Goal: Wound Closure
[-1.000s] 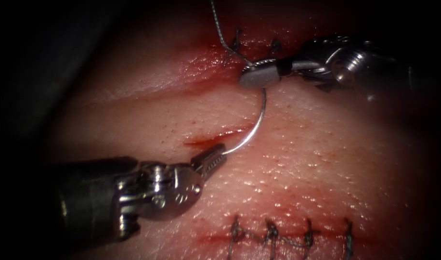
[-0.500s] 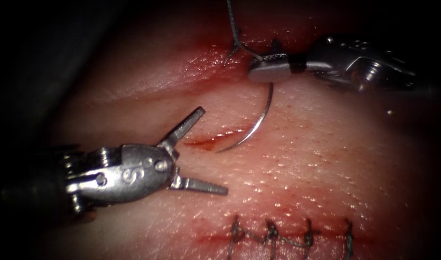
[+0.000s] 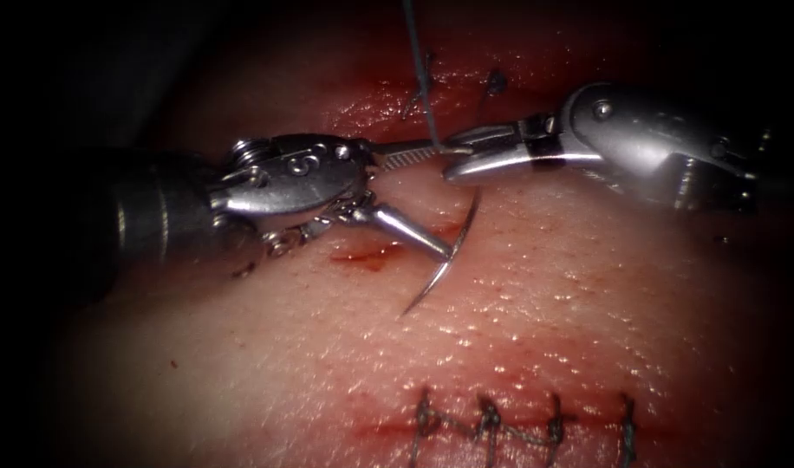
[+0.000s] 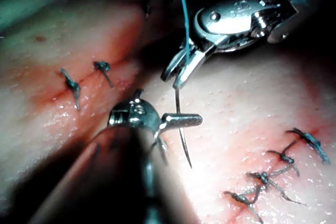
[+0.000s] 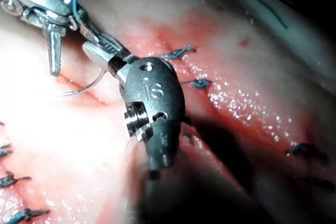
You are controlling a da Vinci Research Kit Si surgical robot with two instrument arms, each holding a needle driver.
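Two tools are seen over the tissue (image 3: 588,329) in the endoscope view. The right tool (image 3: 453,156) comes in from the upper right of the frame, and its jaws are closed on the needle (image 3: 449,251) at the thick end, where the thread (image 3: 419,69) is joined. From there the thread goes straight up and out of the top of the frame. The needle hangs down from those jaws in a curve, and its sharp tip is pointed to the lower left, free above the skin — it is not in the tissue. The left tool (image 3: 423,199) comes in from the left of the frame. Its jaws are spread wide apart and nothing is held in them; the upper jaw lies next to the right tool's tip, and the lower jaw reaches the middle of the needle's curve. Whether that jaw is touching the needle cannot be told. A small open cut (image 3: 362,256) with red fluid (image 3: 349,257) in it is seen just below the left tool, to the left of the needle. A closed row of stitches (image 3: 518,425) is seen at the bottom of the frame, and a few more stitches (image 3: 497,82) sit near the top, above the right tool.
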